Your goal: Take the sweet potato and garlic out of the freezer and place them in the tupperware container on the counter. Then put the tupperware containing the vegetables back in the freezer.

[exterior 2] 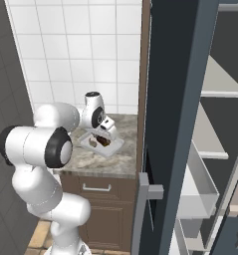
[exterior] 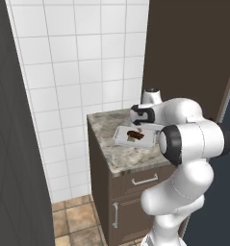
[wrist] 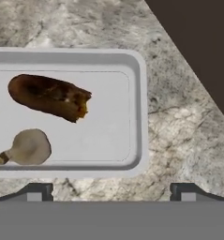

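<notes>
A: Are both vegetables in? 
B: Yes. The sweet potato [wrist: 48,97] sits at eleven o'clock and the garlic [wrist: 28,147] at eight, both inside the container [wrist: 138,112] on the surface [wrist: 179,131].
A: And the hand [wrist: 111,191]?
B: It's spread wide and empty above them. Next it probably grips the container's rim for the freezer [exterior 2: 175,124].

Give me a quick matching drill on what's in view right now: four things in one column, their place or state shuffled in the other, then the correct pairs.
Things:
1. sweet potato
2. garlic
3. tupperware container
4. gripper

Place or state:
A. open, hovering above the tray's rim
B. resting on the speckled counter
C. elongated dark brown piece lying in the tray
D. pale roundish lump in the tray, beside the brown piece

Pairs: 1-C, 2-D, 3-B, 4-A
</notes>
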